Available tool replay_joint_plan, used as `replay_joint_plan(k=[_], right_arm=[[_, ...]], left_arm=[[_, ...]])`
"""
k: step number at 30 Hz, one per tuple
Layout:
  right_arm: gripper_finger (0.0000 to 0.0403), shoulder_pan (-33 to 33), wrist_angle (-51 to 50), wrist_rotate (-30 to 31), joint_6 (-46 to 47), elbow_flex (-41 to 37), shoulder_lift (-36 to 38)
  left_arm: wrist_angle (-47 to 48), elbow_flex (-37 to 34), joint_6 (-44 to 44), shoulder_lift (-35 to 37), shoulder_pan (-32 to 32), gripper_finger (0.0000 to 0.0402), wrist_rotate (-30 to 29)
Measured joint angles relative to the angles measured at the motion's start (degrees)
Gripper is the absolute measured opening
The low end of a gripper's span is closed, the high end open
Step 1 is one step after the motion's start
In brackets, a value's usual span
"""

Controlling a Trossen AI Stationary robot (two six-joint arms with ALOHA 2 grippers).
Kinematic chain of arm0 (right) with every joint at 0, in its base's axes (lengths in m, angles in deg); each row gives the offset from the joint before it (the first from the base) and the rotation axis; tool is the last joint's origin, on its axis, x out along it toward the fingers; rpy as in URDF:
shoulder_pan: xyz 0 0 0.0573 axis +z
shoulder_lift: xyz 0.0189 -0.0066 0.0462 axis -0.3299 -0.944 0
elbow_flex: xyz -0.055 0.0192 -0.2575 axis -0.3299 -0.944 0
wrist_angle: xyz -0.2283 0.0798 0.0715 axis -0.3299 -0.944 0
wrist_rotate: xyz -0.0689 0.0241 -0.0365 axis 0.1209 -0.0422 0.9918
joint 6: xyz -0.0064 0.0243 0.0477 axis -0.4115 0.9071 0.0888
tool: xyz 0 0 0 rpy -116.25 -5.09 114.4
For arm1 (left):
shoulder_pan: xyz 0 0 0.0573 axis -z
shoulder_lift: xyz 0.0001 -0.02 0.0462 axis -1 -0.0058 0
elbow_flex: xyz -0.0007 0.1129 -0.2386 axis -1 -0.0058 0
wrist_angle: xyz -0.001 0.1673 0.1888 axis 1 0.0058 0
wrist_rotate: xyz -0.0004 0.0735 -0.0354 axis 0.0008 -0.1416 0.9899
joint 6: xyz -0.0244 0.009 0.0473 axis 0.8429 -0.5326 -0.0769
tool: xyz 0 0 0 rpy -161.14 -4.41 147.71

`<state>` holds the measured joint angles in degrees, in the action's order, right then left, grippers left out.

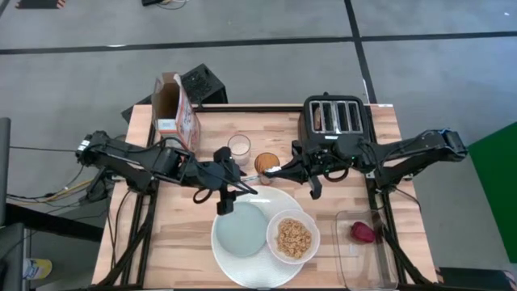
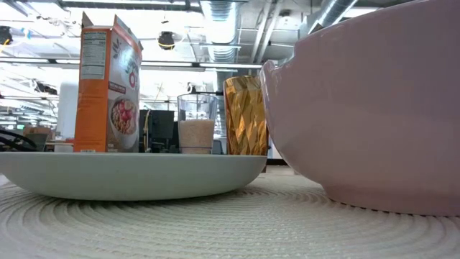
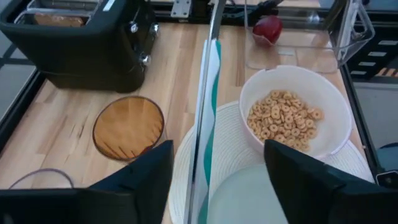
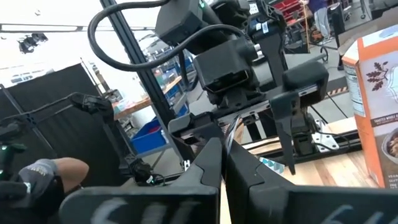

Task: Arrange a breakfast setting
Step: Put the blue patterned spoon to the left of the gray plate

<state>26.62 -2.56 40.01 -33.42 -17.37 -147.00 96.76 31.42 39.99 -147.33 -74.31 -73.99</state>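
A metal spoon (image 3: 208,81) hangs in the air above the table's middle, over the far rim of the large round white plate (image 1: 258,267). My right gripper (image 4: 222,149) comes from the right and is shut on it. My left gripper (image 3: 214,168) faces it from the left, slanting down. It is open, one finger on either side of the spoon's handle, without touching it. On the white plate lie a pale grey-blue plate (image 1: 241,229) and a white bowl (image 1: 293,237) of tan cereal (image 3: 283,118). The toast (image 3: 59,18) stands in the toaster, and the dark red fruit (image 1: 363,232) lies in a clear tub. My right gripper (image 1: 283,170) pinches one end of the spoon (image 1: 271,171) between its two shut fingers, coming about level from the table's right side. The spoon sticks out toward my left gripper and is lifted clear of the table and the plates.
A black toaster (image 1: 335,117) stands at the far right and an orange cereal box (image 1: 174,109) at the far left. Between them stand a glass (image 1: 239,147) and an amber cup (image 1: 266,162), just beyond the grippers. The clear tub (image 1: 363,250) is at the near right.
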Motion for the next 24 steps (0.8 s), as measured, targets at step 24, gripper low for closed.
replay_joint_plan(k=[24], right_arm=[[0.0022, 0.0, 2.4, 0.0, 0.1, 0.4, -3.7]], left_arm=[[1.4, 0.0, -2.8, 0.0, 0.0, 0.0087, -0.2]])
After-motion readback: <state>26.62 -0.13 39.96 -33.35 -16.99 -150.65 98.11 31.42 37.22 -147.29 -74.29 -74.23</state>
